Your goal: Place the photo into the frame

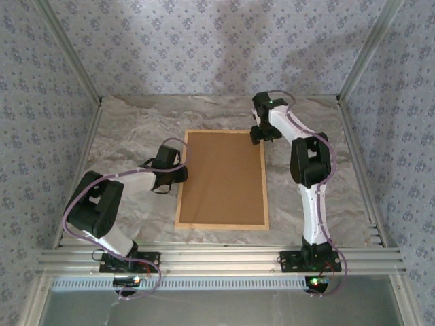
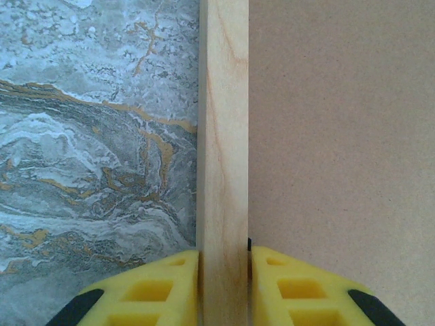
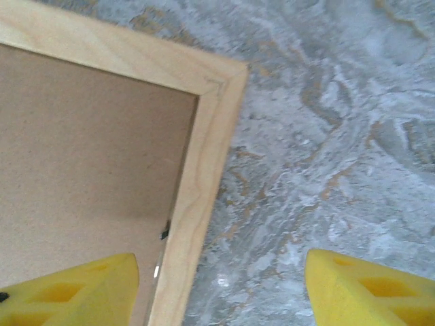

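The frame (image 1: 221,226) lies flat in the middle of the table, its light wood rails around a plain brown backing board (image 1: 223,178). The photo is hidden. My left gripper (image 1: 182,173) is shut on the frame's left rail (image 2: 223,136), with a yellow finger (image 2: 156,288) pressed against each side of the wood. My right gripper (image 1: 264,136) hovers open at the frame's far right corner. In the right wrist view its fingers straddle the right rail (image 3: 204,170), one over the board (image 3: 81,156) and one over the table, with neither touching the wood.
The marbled grey tabletop (image 1: 136,136) surrounds the frame on all sides. Aluminium posts and patterned walls close in the back and sides. A small black tab (image 3: 165,231) sits at the rail's inner edge near my right gripper.
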